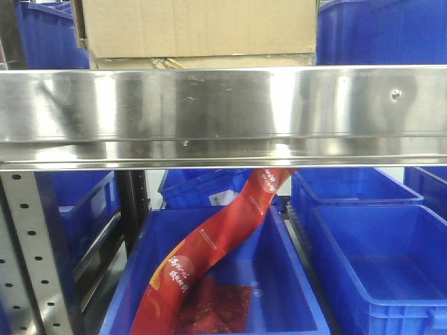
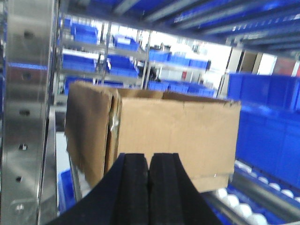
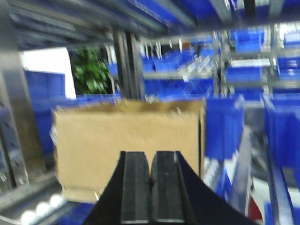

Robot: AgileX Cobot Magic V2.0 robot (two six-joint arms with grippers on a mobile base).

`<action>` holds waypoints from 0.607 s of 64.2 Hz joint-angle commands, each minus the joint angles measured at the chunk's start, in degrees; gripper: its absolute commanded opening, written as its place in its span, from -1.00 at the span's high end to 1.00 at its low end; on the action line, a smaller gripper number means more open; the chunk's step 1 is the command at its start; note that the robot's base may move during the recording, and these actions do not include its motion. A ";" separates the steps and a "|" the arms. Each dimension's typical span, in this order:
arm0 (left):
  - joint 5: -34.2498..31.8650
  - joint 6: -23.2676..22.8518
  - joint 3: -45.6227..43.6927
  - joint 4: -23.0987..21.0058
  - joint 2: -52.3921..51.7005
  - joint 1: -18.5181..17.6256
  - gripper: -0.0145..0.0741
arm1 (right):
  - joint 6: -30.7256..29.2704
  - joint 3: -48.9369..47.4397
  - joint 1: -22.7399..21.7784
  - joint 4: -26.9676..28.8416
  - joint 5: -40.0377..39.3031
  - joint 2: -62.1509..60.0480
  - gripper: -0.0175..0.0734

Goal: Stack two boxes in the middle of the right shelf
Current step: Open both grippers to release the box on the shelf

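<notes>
**Both pincers clenched in front of a box on the steel shelf**

Nearest the lens in the left wrist view is the left gripper (image 2: 149, 187), its two black pads pressed together with nothing between them. Just beyond it sits a brown cardboard box (image 2: 173, 136), creased along one corner, resting on a row of white rollers (image 2: 243, 206). A steel upright (image 2: 26, 112) with punched holes stands at the left edge.

The right gripper (image 3: 150, 187) is likewise clamped shut on nothing, its pads meeting along a thin seam. A cardboard box (image 3: 126, 150) fills the middle of that view, which is blurred, so it may well be the same box seen from the other side. Blue bins (image 3: 225, 122) crowd the racks behind it.

From the front camera, the shelf (image 1: 223, 115) shows as a wide shiny lip across the frame, and the box (image 1: 199, 28) sits on top of it, set back from the edge. Below, a red printed strip (image 1: 209, 248) leans in a blue bin (image 1: 286, 279).
</notes>
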 commanded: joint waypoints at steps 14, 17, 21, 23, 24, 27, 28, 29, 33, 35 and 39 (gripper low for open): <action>-1.17 -0.10 0.02 -0.38 -0.74 -0.24 0.92 | -0.33 0.33 -0.27 -0.09 1.91 -0.35 0.97; -1.17 -0.10 0.02 -0.38 -0.74 -0.24 0.92 | -1.65 0.96 -0.27 0.60 4.66 -0.65 0.97; -1.17 -0.10 0.02 -0.38 -0.74 -0.24 0.92 | -11.33 3.10 -1.53 6.19 6.41 -2.13 0.97; -1.17 -0.10 0.02 -0.38 -0.74 -0.24 0.92 | -17.47 4.66 -2.80 10.13 6.05 -3.22 0.97; -1.17 -0.10 0.02 -0.38 -0.74 -0.24 0.92 | -19.81 5.33 -3.41 11.73 5.66 -3.68 0.97; -1.17 -0.10 0.02 -0.38 -0.74 -0.24 0.92 | -28.33 8.46 -6.13 17.21 2.79 -5.59 0.97; -1.17 -0.10 0.02 -0.38 -0.74 -0.24 0.92 | -29.93 9.33 -6.86 18.20 1.77 -6.09 0.97; -1.17 -0.10 0.02 -0.38 -0.74 -0.24 0.92 | -31.42 10.23 -7.60 19.06 0.66 -6.60 0.97; -1.17 -0.10 0.02 -0.38 -0.74 -0.24 0.92 | -35.13 14.87 -11.36 21.44 -4.78 -9.10 0.97; -1.17 -0.10 0.02 -0.38 -0.74 -0.24 0.92 | -35.13 17.09 -12.79 22.01 -5.88 -10.15 0.97; -1.17 -0.10 0.02 -0.38 -0.74 -0.24 0.92 | -35.13 20.90 -15.56 24.24 -5.87 -12.71 0.97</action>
